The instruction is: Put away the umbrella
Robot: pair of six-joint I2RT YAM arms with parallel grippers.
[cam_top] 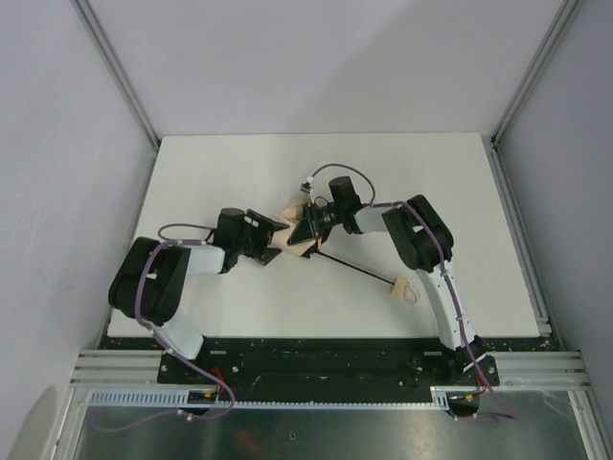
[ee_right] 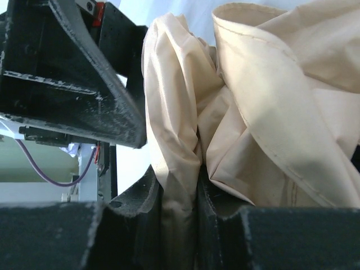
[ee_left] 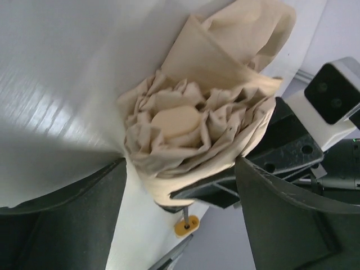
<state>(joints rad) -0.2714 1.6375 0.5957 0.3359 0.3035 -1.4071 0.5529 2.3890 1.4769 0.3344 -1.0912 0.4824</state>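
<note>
Right gripper (ee_right: 180, 216) is pinched tight on a fold of the compact beige fabric umbrella (ee_left: 174, 121), which lies in the middle of the flat white table (cam_top: 211, 172), its thin black metal shaft (cam_top: 354, 267) trailing off toward the near edge and ending in the small tan handle (cam_top: 399, 286). Left gripper (ee_left: 180, 163) faces the bunched end head-on, jaws spread wide on either side; whether the pads brush the cloth yet is hard to say from here. This looks like gathering the loose folds: right should hold firm, while left closes around the whole bundle, not one flap, squeezing gently so nothing springs out
</note>
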